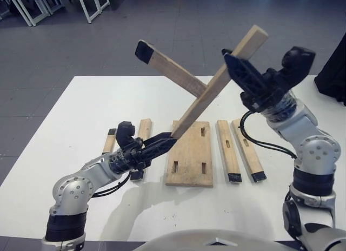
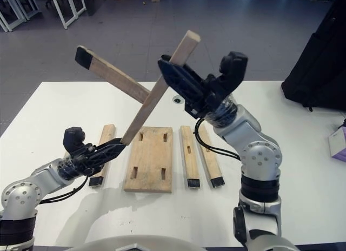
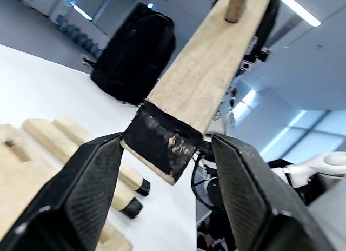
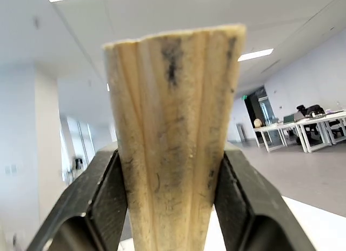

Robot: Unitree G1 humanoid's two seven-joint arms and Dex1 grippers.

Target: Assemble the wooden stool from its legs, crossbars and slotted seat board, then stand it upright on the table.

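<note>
Wooden and pale, the slotted seat board (image 1: 189, 159) lies flat on the white table (image 1: 81, 116), four slots showing in its face. Above the seat board a long leg (image 1: 198, 107) slants upward, with its black-capped foot low over the board's left edge and its bare top high past the far right corner. A cross piece (image 1: 173, 70) meets that leg about halfway up and juts away up and to the left of the board, with a black cap at its free end. Together the two make a tilted T in the air.

The right gripper (image 1: 231, 60) is up above the board's far right corner, jaws closed tight on the long leg near its top. In the right wrist view its fingers (image 4: 102, 197) press flat against the wood's sides. The left gripper (image 1: 167, 141) sits low, just left of the board, at the leg's black foot. Its jaws stand apart with the foot between them: one finger (image 3: 81, 191) is at the foot's edge, and a gap shows before the other.

Right of the seat board lie a near spare leg (image 1: 228, 151) and an outer spare leg (image 1: 250, 153), side by side, each slotted, with black caps toward the robot. Left of the board lie an inner stick (image 1: 145, 127), partly under the left gripper, and an outer stick (image 1: 110, 143) farther out.
</note>
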